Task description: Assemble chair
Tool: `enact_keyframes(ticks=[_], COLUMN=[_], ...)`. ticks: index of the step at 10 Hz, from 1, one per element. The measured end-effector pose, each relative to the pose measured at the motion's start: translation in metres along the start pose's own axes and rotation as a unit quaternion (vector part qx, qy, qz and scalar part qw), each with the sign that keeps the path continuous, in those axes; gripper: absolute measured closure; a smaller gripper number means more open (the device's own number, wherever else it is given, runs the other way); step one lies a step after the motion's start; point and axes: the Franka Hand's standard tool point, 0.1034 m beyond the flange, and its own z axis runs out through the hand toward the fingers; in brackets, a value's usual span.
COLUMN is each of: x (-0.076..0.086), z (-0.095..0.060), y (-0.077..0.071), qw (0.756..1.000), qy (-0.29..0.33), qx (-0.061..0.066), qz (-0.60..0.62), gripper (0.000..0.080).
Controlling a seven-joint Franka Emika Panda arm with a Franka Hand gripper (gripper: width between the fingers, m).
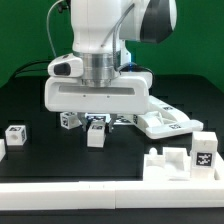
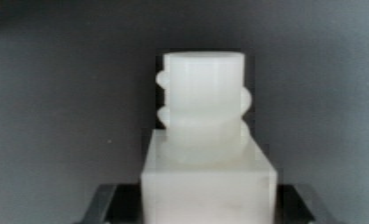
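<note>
Item: chunky white plastic chair block (image 2: 207,120), smooth, with a squared body, a round-topped post and side knobs.

Position: between the fingers of the two-finger gripper (image 1: 96,123), whose jaws pinch its two sides, low at the black matte table (image 1: 30,105).

Other chair parts, placed from this block:
- small tagged white cube (image 1: 15,132), well apart toward the exterior view's left
- flat white slab (image 1: 165,122), near, toward the right
- stepped tagged white piece (image 1: 185,155), right and nearer the camera

Long plain white border rail (image 1: 90,195): in front of the block.

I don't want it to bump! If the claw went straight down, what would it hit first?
Likely the black table, below the chunky white plastic chair piece held in the claw; the gap left is unclear.
</note>
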Motion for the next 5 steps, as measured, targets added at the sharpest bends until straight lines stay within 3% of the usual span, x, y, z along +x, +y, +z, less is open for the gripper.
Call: enact_keyframes(ticks=[1, 2, 3, 4, 5], x=[-0.002, 0.001, 0.006, 0.010, 0.021], z=[0.000, -0.005, -0.009, -0.016, -0.022], y=[-0.001, 0.005, 0.009, 0.012, 0.017], qw=[1.000, 0.999, 0.996, 0.990, 0.980], qy=[-0.020, -0.048, -0.075, -0.131, -0.189], qx=[0.007, 0.020, 0.030, 0.042, 0.042], qz=[0.004, 0.017, 0.026, 0.033, 0.039], gripper=[0.0432, 0.0296, 0.0296, 0.0177, 0.0157])
